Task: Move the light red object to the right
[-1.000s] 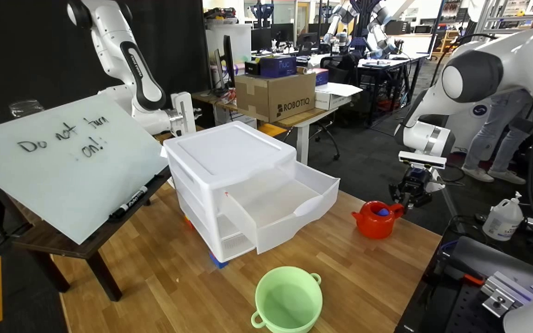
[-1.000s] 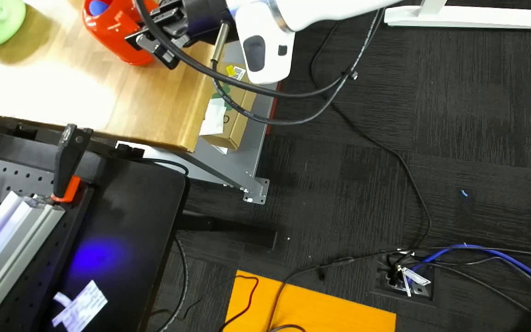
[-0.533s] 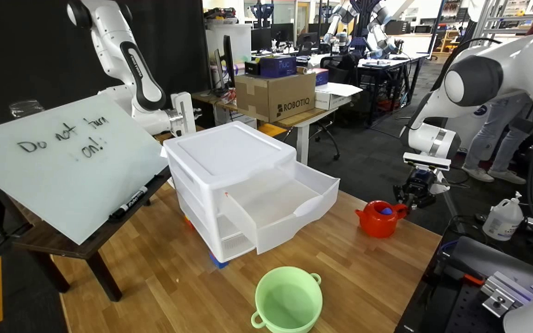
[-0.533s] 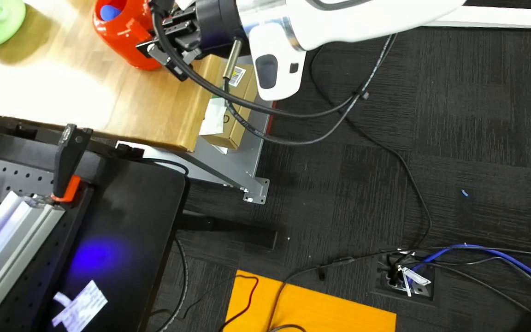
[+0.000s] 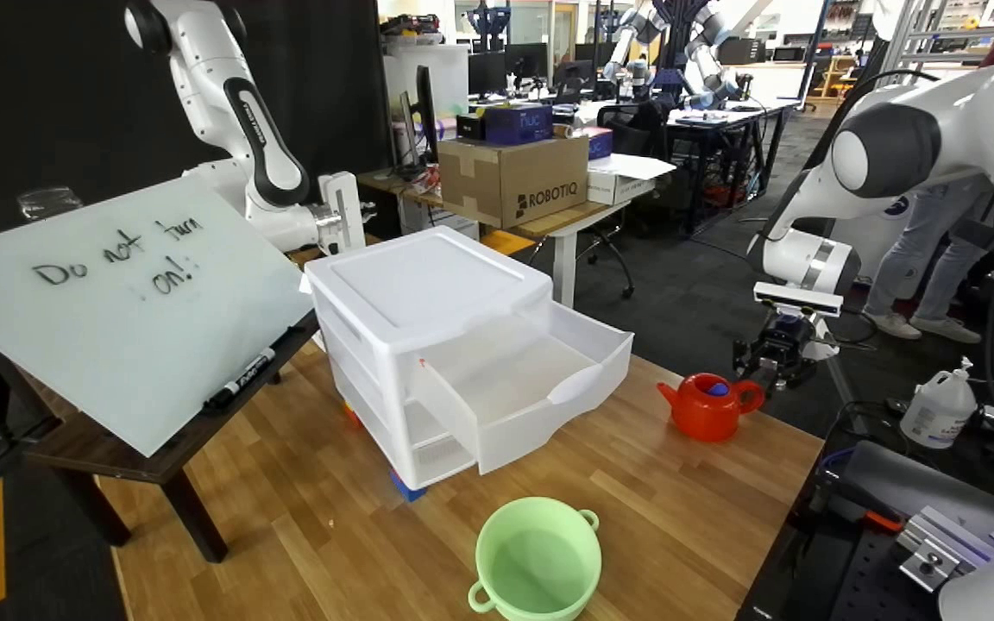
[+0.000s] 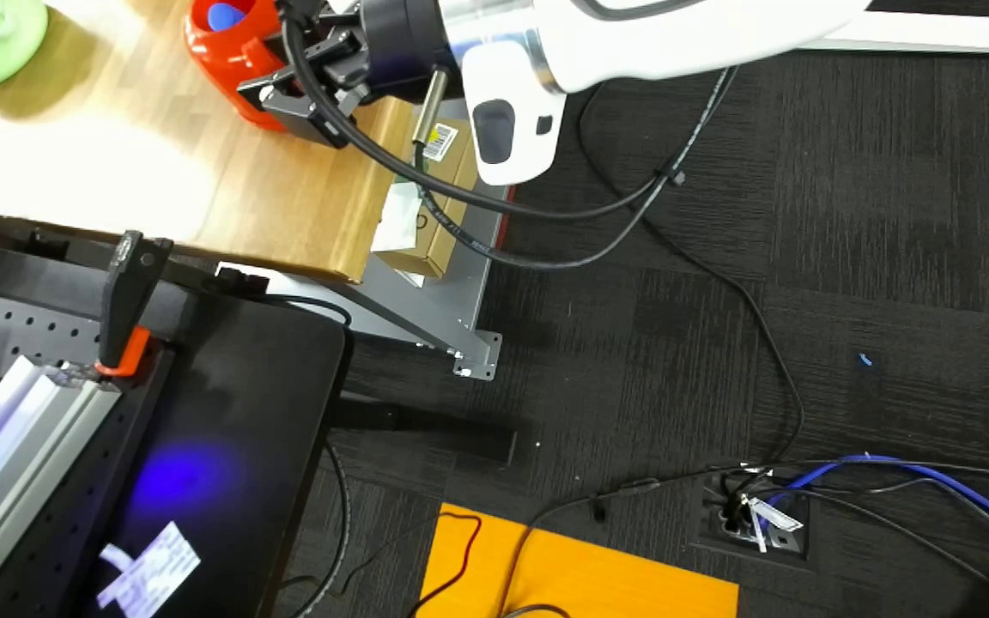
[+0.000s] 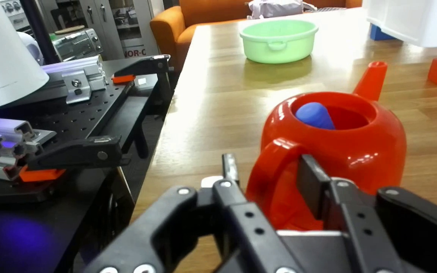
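Observation:
The light red object is a red-orange plastic pot with a spout, a handle and a small blue piece at its top opening. It stands upright on the wooden table near the table edge in an exterior view, partly covered by the gripper in an exterior view, and large in the wrist view. My gripper is open with its fingers on either side of the pot's handle; one finger is between handle and body. It also shows at the handle in both exterior views. Whether a finger touches the pot is unclear.
A light green bowl stands on the table nearer that camera. A white drawer unit with a drawer pulled out stands beside the pot. A whiteboard leans on a dark stand. Clamps line the black side table.
The pot has shifted slightly right in both exterior views and turned a little. My gripper moved right with it while closed on the handle, then opened in the last half second.

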